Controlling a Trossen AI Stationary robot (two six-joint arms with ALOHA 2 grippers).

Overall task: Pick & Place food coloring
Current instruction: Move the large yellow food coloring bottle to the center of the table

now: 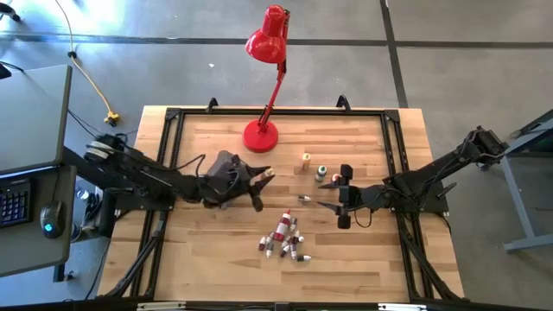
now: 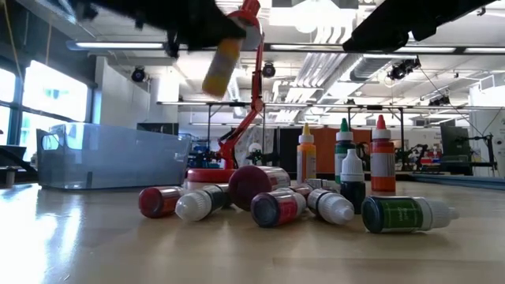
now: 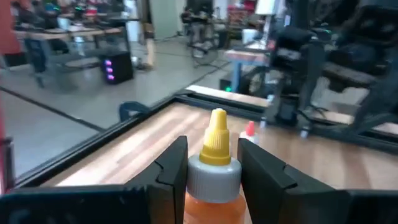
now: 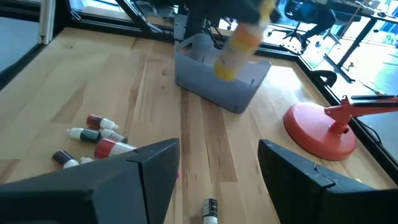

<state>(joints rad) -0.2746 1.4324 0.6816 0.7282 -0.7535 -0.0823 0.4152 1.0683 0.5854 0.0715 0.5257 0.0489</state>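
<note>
My left gripper (image 1: 257,180) hangs above the table's middle, beside the grey tub (image 4: 217,78), shut on an orange-yellow food coloring bottle (image 3: 214,165) with a yellow cap. My right gripper (image 1: 326,195) is open and raised over the table, right of centre. One small bottle (image 4: 210,210) lies just ahead of its fingers. Several bottles lie on their sides in a pile (image 1: 283,240) nearer the near edge. Others stand upright (image 2: 383,156) behind the pile, among them an orange one (image 1: 306,161) and a green-capped one (image 1: 321,171). My left gripper pinches the orange-yellow bottle between its two fingers (image 3: 175,177) at the white collar (image 3: 213,177) just under the yellow cap. The bottle is lifted clear of the table. It hangs tilted in the low view (image 2: 221,67), with its cap end toward my right arm.
A red desk lamp stands with its base (image 1: 260,136) near the far edge, and its shade leans beyond the table. A black frame (image 1: 173,117) runs round the wooden tabletop. Bare wood (image 1: 199,250) lies to the pile's left.
</note>
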